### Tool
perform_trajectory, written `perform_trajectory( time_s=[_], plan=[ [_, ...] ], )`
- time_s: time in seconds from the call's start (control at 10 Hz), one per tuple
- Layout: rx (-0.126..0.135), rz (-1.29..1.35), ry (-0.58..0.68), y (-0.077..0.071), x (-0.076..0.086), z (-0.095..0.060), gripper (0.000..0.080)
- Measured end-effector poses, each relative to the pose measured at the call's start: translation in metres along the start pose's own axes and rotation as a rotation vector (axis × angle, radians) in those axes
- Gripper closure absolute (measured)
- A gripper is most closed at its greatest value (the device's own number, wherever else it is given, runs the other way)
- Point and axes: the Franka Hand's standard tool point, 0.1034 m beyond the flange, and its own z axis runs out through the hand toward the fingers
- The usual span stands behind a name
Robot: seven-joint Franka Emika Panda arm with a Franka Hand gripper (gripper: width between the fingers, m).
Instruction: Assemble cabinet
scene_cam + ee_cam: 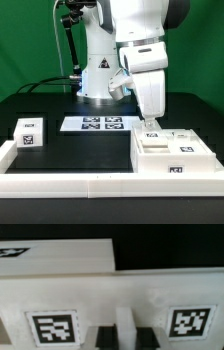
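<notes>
The cabinet (172, 152) is sitting at the exterior view's right on the black table (90, 150). It's lying low and flat with its tagged faces up, right against the white rail (70, 183) that's running along the front edge. Its long side looks like it's running across the view, roughly in line with that rail, and its top is stepped, with a raised white panel on the near left part. Around it, the marker board (100, 123) is lying just behind and to the left. A small white tagged block (30, 135) is sitting well apart at the far left, next to the rail's corner. The robot arm (140, 40) is leaning over from behind and blocking the back left corner of the cabinet. The gripper (150, 124) is pointing straight down right at the cabinet's top there. In the wrist view the cabinet (120, 291) is filling the frame, showing three tags (55, 328). The dark fingers (104, 339) are standing close together either side of a narrow white ridge, but I can't tell if they're actually pinching it. Can't tell what's inside the box either.
</notes>
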Motion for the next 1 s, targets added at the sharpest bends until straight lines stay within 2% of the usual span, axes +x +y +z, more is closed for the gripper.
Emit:
perform_trajectory(
  time_s=[0.4, 0.6, 0.8, 0.9, 1.0],
  plan=[
    [0.000, -0.001, 0.001, 0.001, 0.000, 0.000, 0.0728],
    [-0.016, -0.011, 0.014, 0.021, 0.003, 0.000, 0.0728],
    [-0.016, -0.015, 0.015, 0.031, 0.004, 0.001, 0.0728],
    [-0.037, -0.021, 0.025, 0.041, 0.004, 0.001, 0.0728],
    [-0.035, -0.018, 0.024, 0.044, 0.004, 0.001, 0.0728]
  ],
)
